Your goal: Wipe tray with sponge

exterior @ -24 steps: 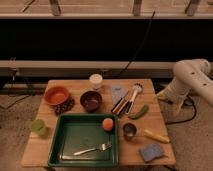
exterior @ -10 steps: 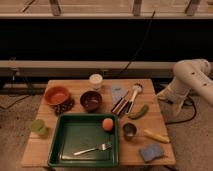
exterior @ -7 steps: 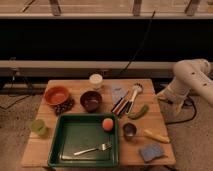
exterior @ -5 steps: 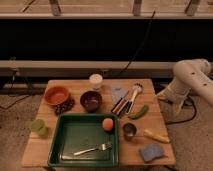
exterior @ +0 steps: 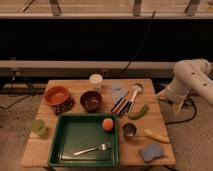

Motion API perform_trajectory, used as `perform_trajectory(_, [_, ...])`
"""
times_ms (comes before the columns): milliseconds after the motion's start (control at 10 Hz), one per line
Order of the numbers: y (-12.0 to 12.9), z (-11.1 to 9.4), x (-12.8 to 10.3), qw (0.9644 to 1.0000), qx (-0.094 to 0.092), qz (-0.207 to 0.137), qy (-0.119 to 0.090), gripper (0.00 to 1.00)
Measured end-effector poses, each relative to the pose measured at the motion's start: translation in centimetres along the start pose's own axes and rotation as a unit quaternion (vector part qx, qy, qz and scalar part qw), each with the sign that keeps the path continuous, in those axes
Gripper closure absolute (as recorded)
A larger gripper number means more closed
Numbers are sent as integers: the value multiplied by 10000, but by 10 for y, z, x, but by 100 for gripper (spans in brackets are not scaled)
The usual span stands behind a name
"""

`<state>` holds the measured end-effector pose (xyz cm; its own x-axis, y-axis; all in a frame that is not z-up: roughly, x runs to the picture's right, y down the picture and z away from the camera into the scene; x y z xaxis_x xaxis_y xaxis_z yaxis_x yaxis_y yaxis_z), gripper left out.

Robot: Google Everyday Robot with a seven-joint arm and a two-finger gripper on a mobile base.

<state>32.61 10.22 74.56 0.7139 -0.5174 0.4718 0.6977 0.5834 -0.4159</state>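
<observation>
Across the whole scene nothing has shifted over the last moments. The table, the arm and every object sit just as they did, so by my reading the wiping has not begun and the robot has yet to commit to a reach. Biggest is the wooden table (exterior: 75,86), crowded with dishes. The white arm (exterior: 192,80) bends down at its right side, well apart from the work. Its gripper (exterior: 166,95) hangs just off the table's far right edge, jaws spread and holding nothing. Next in size, the green tray (exterior: 54,145) lies at the near left of the table. Beyond the tray, and not touching it, stand an orange bowl (exterior: 56,95) and a dark bowl (exterior: 91,100). The sponge (exterior: 151,152) lies flat at the table's near right corner, apart from the tray and well apart from the gripper. A metal cup (exterior: 129,131) stands between sponge and tray. The tray is not bare: an orange ball (exterior: 107,124) rests at its far right corner, and a fork (exterior: 92,148) lies across the tray floor toward the near side. Fetching the sponge is probably the step in hand. It calls for a reach toward the near corner, then a pinch from above on a soft block close to the table's edge. Ball and fork would likely get in the way of any wiping stroke.
</observation>
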Motion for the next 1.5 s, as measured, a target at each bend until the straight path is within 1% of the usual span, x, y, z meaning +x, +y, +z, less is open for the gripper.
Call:
perform_trajectory(200, [2, 6, 0, 10000, -30, 12, -12, 27])
perform_trajectory(300, [12, 16, -1, 10000, -46, 51, 4, 27])
perform_trajectory(500, [44, 32, -16, 9998, -14, 197, -28, 27])
perform_trajectory(700, [83, 39, -38, 9993, 69, 369, -70, 27])
perform_trajectory(800, [97, 41, -48, 9991, 101, 414, -89, 27])
perform_trajectory(900, [115, 44, -64, 9987, 142, 466, -131, 27])
perform_trajectory(1100, [142, 51, -88, 9983, 144, 533, -168, 27])
perform_trajectory(1200, [152, 56, -101, 9984, 110, 532, -185, 27])
perform_trajectory(1300, [157, 66, -117, 9985, 43, 501, -233, 27])
perform_trajectory(1500, [149, 81, -138, 9985, -46, 426, -329, 27])
